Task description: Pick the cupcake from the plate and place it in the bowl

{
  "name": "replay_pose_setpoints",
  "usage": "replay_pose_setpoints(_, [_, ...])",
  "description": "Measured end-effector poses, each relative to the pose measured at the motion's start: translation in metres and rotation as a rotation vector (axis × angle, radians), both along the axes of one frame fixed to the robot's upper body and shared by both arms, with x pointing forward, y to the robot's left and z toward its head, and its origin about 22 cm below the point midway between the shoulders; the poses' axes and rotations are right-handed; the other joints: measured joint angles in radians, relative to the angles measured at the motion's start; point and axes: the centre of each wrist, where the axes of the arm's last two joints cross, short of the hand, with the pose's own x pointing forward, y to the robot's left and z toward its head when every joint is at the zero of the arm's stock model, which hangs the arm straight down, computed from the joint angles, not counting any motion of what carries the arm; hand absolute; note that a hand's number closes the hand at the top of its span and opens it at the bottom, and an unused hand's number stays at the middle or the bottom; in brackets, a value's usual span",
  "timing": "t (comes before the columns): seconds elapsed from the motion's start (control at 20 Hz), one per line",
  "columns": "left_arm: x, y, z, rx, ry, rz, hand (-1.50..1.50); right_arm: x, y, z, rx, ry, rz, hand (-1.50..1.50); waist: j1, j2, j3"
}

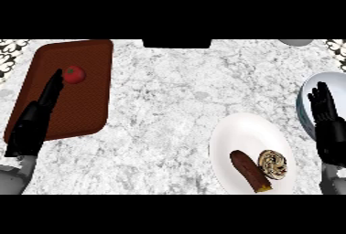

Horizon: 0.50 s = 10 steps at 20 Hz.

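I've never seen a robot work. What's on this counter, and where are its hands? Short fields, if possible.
counter: marble
plate: white, lower right, holds cupcake beside a long brown food
bowl: right edge, partly hidden by right hand
tray: brown, left, holds a tomato
left hand: open, fingers straight, over the tray
right hand: open, fingers up, before the bowl
task state: cupcake on plate, not yet picked
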Motion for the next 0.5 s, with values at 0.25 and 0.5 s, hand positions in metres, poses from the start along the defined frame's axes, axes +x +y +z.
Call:
replay_pose_setpoints(0.25, [-0.002, 0.013, -0.010, -0.080, -0.001, 0.056, 0.00, 0.004, -0.003, 0.052, -0.115, -0.109, 0.190, 1.50, -0.008, -0.020, 0.007])
replay_pose_setpoints(0.5, [-0.003, 0.021, -0.014, -0.161, 0.010, 0.124, 0.00, -0.018, -0.055, 0.065, -0.508, 0.086, 0.084, -1.50, -0.051, -0.024, -0.004])
